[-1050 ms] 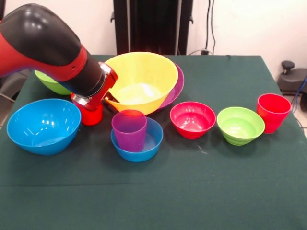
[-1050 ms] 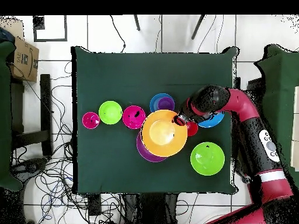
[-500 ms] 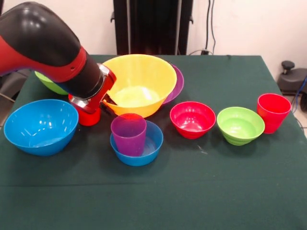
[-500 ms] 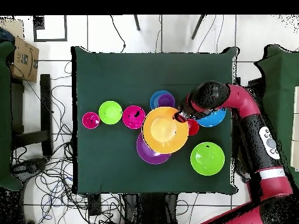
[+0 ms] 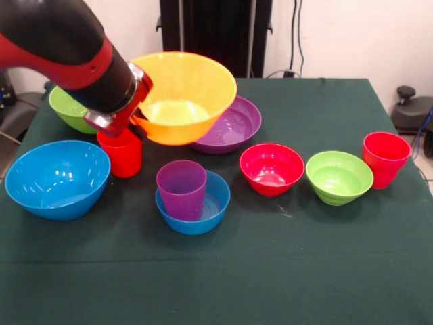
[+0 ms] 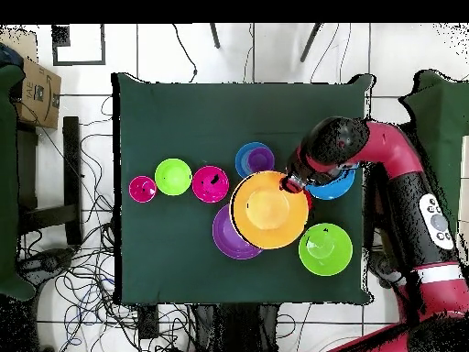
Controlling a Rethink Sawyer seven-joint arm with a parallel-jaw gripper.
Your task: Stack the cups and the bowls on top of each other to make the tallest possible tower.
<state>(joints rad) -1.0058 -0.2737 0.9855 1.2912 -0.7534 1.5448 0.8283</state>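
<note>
Yellow bowl (image 5: 181,95) hangs lifted at upper left of the front view, our fingers (image 5: 139,116) pinching its left rim. We see it tilted, clear of the purple bowl (image 5: 231,126) lower right; red cup (image 5: 121,152) stands directly beneath our grip.

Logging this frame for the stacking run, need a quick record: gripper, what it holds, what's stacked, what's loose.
gripper: shut on the yellow bowl's rim
yellow bowl: lifted off the table, tilted, above the big purple bowl
stacked: purple cup standing in the small blue bowl
loose: big blue bowl, big green bowl, two red cups, pink bowl, small green bowl
</note>
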